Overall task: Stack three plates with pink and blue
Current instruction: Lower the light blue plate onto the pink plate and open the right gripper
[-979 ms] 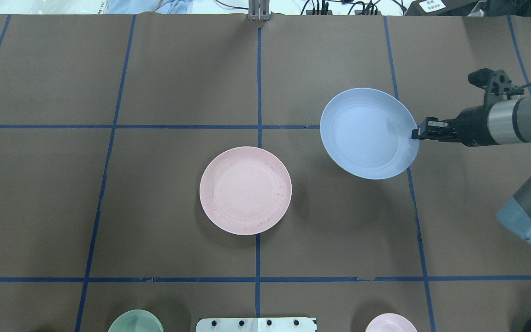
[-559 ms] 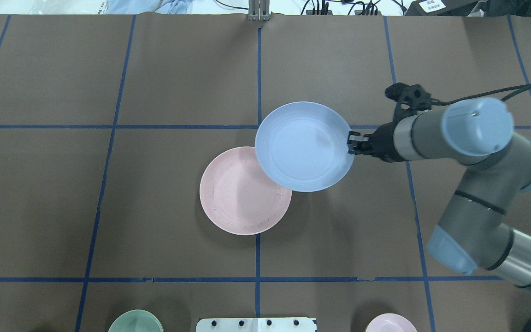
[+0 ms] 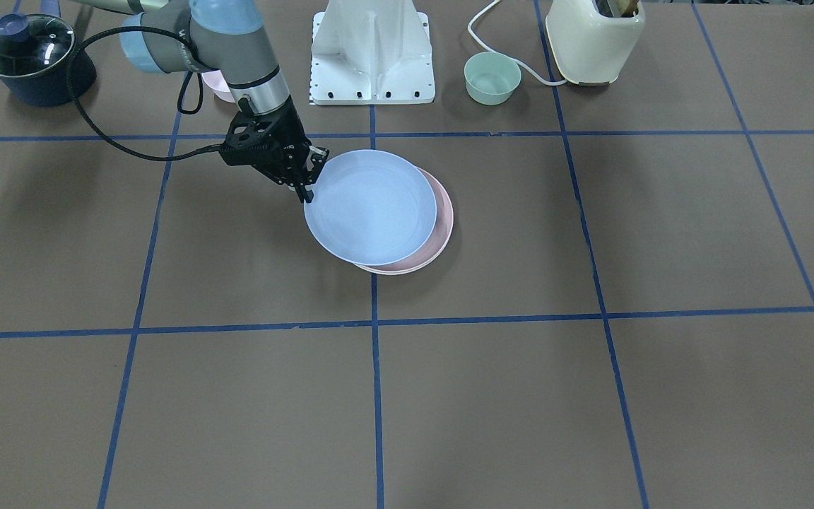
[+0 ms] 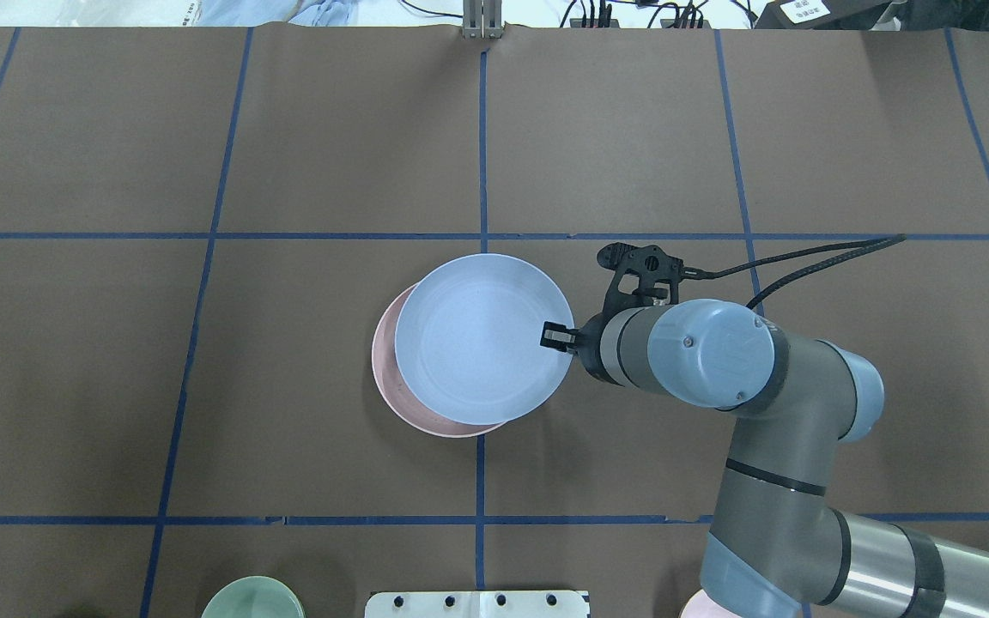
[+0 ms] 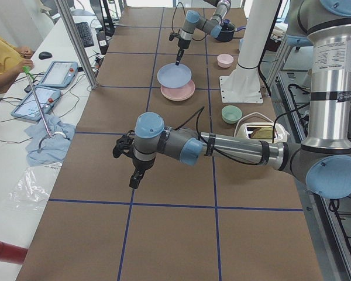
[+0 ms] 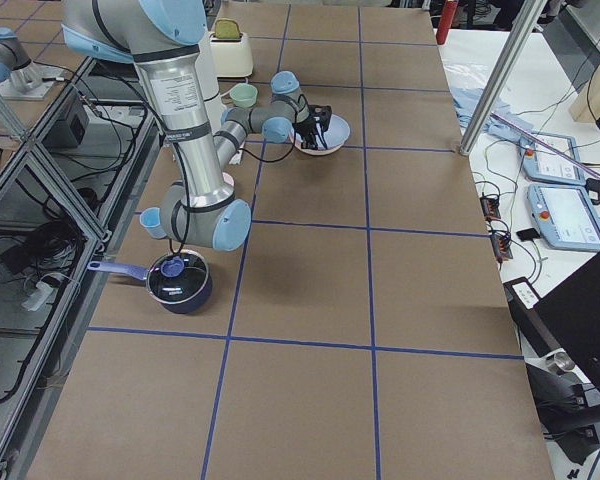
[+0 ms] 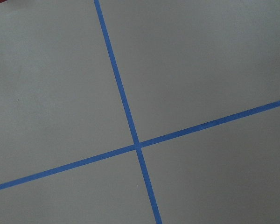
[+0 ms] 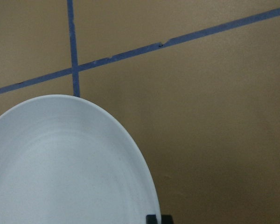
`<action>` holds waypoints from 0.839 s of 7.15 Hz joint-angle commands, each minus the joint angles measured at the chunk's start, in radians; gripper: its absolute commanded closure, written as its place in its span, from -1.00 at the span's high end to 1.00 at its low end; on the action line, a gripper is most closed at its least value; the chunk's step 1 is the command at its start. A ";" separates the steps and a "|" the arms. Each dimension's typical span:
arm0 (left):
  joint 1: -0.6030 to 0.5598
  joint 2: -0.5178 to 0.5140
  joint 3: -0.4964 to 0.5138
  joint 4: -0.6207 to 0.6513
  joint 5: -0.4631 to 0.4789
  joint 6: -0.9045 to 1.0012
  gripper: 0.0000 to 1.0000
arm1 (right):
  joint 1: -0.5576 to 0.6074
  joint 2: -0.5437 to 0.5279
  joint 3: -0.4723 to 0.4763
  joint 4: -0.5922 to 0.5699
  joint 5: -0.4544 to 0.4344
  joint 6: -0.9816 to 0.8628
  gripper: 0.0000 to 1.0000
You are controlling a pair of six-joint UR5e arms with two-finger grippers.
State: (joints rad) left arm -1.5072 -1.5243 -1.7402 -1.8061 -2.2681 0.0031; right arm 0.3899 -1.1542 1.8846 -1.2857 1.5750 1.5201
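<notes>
- The light blue plate [image 4: 477, 339] hangs over the pink plate [image 4: 385, 378] and covers most of it. It is shifted a little toward the robot's right and the far side, so a pink crescent shows on the near left.
- In the left side view the blue plate sits higher than the pink plate, with a gap between them, and it looks roughly level.
- The pink plate lies flat on the brown tabletop [image 4: 203, 386], on a blue tape line [image 4: 479, 481].
- The right pincer [image 4: 551, 336] is clamped narrow on the blue plate's rim, on the edge to the right of the pink plate. One finger lies over the rim.
- The right wrist view shows the blue plate's inner face filling the lower left, with a tape crossing beyond it.
- The left pincer [image 5: 133, 182] points down at the tabletop, well apart from the pink plate on the robot's left. It shows only in the side view, so I cannot tell whether it is wide or narrow.
- On the robot's side of the pink plate stand a white mount base [image 3: 372, 53], a small green bowl [image 3: 492, 78], a cream toaster [image 3: 594, 39] and a small pink bowl [image 5: 225, 60].
- A dark pot with a glass lid [image 3: 32, 60] sits farther off to the robot's right of the pink plate.
</notes>
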 commanded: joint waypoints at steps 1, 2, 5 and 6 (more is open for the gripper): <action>-0.001 0.001 0.001 0.001 -0.001 0.000 1.00 | -0.023 0.040 -0.034 -0.003 -0.033 0.009 -1.00; 0.001 0.001 0.002 0.001 -0.001 0.000 1.00 | -0.025 0.054 -0.050 -0.003 -0.039 0.009 -1.00; 0.001 0.001 0.004 0.001 -0.001 0.000 1.00 | -0.032 0.057 -0.070 -0.001 -0.053 0.009 0.33; 0.001 0.001 0.004 0.001 -0.001 0.000 1.00 | -0.049 0.063 -0.074 -0.003 -0.119 0.006 0.99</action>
State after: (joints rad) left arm -1.5064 -1.5233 -1.7370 -1.8055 -2.2688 0.0031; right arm 0.3557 -1.0958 1.8192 -1.2879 1.5119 1.5286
